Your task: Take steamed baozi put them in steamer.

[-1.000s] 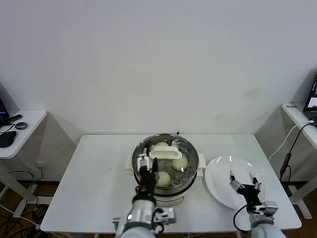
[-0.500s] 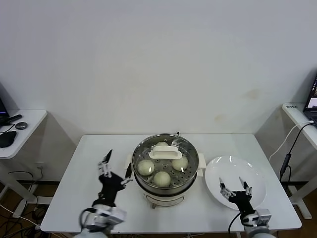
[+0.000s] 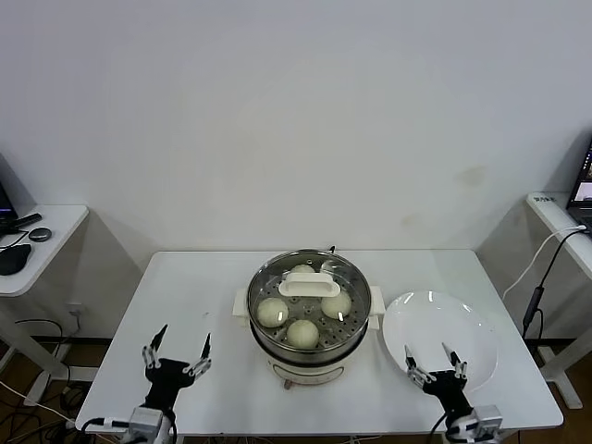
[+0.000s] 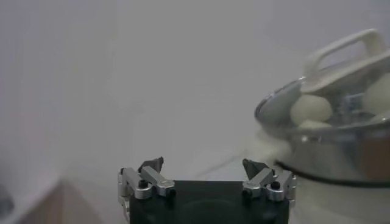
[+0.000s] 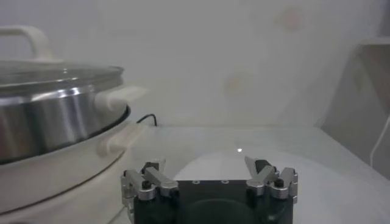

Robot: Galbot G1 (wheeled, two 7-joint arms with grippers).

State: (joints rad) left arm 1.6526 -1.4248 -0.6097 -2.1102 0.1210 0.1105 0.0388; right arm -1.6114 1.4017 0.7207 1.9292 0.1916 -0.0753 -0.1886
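Note:
The steamer (image 3: pixel 318 357) stands mid-table with a glass lid lying on it, the lid's white handle (image 3: pixel 302 286) across the top. Several cream-white baozi (image 3: pixel 272 312) show through the glass on the perforated tray. My left gripper (image 3: pixel 176 357) hovers open and empty near the table's front left, well clear of the pot. In the left wrist view the left gripper (image 4: pixel 202 165) faces the wall, the steamer (image 4: pixel 341 149) off to the right, with a baozi (image 4: pixel 311 109) visible under the lid. My right gripper (image 3: pixel 432 363) is open and empty over the front of the white plate (image 3: pixel 462 324); the right wrist view shows this gripper (image 5: pixel 207 164) beside the steamer (image 5: pixel 55 115).
The plate (image 5: pixel 207 161) holds nothing. A black cord (image 5: pixel 145 118) runs behind the steamer. Side tables stand off the left edge (image 3: pixel 42 236) and the right edge (image 3: pixel 560 217) of the white table (image 3: pixel 185 287).
My left gripper has left the lid handle and drawn back to the front left of the table. The right gripper has retreated toward the front edge. Lid and baozi have not moved.

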